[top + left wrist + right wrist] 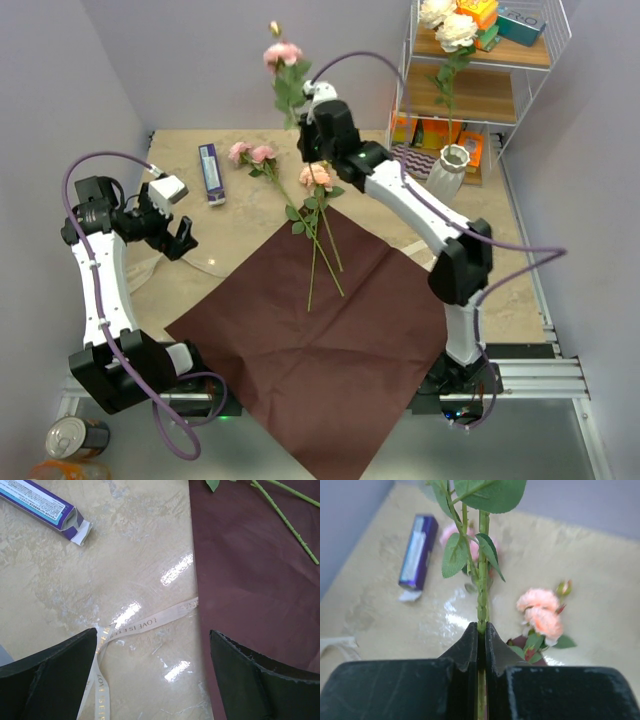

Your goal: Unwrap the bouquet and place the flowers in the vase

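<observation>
My right tool (480,630) is clamped fully shut on one rose stem (482,597), bloom well above the tool, held up clear of the bench. The vase (452,170) stands well off to that tool's right, with a cream rose (457,31) in it. Risks: the thin, top-heavy stem pivots or slips in the pinch; the stem end misses the small mouth or snags the stem inside; a nudge tips the vase. Other flowers (316,176) lie below the tool, stems across the paper (330,340). My left tool (155,672) is wide open and empty, ribbon (150,621) under it.

White arms (100,290), black joints (460,265), purple cables (110,154)
</observation>
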Controlling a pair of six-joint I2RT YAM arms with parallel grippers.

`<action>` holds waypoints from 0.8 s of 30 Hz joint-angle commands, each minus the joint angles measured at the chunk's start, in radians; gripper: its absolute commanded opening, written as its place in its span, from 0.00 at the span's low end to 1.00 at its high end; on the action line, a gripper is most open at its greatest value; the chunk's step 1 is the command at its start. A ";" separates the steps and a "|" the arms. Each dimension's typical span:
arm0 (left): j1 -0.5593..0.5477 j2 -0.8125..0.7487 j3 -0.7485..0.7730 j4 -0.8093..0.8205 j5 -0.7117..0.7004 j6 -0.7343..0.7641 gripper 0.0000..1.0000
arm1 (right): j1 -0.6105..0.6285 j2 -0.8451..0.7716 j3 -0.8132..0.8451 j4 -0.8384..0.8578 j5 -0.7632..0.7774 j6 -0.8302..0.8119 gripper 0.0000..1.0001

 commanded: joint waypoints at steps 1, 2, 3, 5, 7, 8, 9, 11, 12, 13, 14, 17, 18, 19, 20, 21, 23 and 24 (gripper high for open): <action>0.012 -0.016 0.045 -0.014 0.031 0.015 0.99 | -0.004 -0.238 -0.093 0.179 0.062 -0.138 0.00; 0.012 -0.016 0.045 -0.016 0.031 0.015 0.99 | -0.010 -0.278 -0.128 0.230 0.082 -0.170 0.00; 0.012 -0.018 0.046 -0.017 0.033 0.015 0.99 | -0.015 -0.374 -0.218 0.293 0.091 -0.246 0.00; 0.012 -0.015 0.046 -0.017 0.033 0.017 0.99 | -0.029 -0.475 -0.332 0.534 0.139 -0.341 0.00; 0.012 -0.015 0.045 -0.017 0.033 0.018 0.99 | -0.050 -0.585 -0.472 0.751 0.203 -0.472 0.00; 0.012 -0.012 0.043 -0.016 0.034 0.017 0.99 | -0.061 -0.607 -0.501 0.807 0.235 -0.539 0.00; 0.012 -0.009 0.043 -0.014 0.036 0.017 0.99 | -0.078 -0.624 -0.538 0.878 0.248 -0.558 0.00; 0.012 -0.004 0.043 -0.016 0.037 0.018 0.99 | -0.130 -0.688 -0.604 0.988 0.305 -0.630 0.00; 0.012 -0.006 0.043 -0.014 0.037 0.020 0.99 | -0.139 -0.702 -0.621 1.081 0.324 -0.653 0.00; 0.012 -0.004 0.043 -0.014 0.039 0.020 0.99 | -0.156 -0.719 -0.635 1.129 0.340 -0.679 0.00; 0.012 -0.003 0.045 -0.013 0.040 0.020 0.99 | -0.162 -0.719 -0.644 1.175 0.399 -0.730 0.00; 0.012 0.010 0.062 -0.017 0.046 0.018 0.99 | -0.205 -0.704 -0.623 1.288 0.464 -0.797 0.00; 0.010 0.013 0.066 -0.019 0.051 0.017 0.99 | -0.216 -0.699 -0.621 1.338 0.497 -0.804 0.00; 0.012 0.017 0.072 -0.023 0.053 0.018 0.99 | -0.240 -0.696 -0.621 1.367 0.516 -0.808 0.00; 0.012 0.025 0.079 -0.026 0.053 0.020 0.99 | -0.251 -0.691 -0.621 1.392 0.533 -0.813 0.00; 0.012 0.025 0.082 -0.026 0.054 0.017 0.99 | -0.262 -0.688 -0.620 1.430 0.563 -0.811 0.00; 0.010 0.033 0.082 -0.034 0.056 0.021 0.99 | -0.288 -0.679 -0.621 1.463 0.584 -0.827 0.00; 0.010 0.036 0.083 -0.039 0.057 0.029 0.99 | -0.296 -0.673 -0.618 1.502 0.599 -0.833 0.00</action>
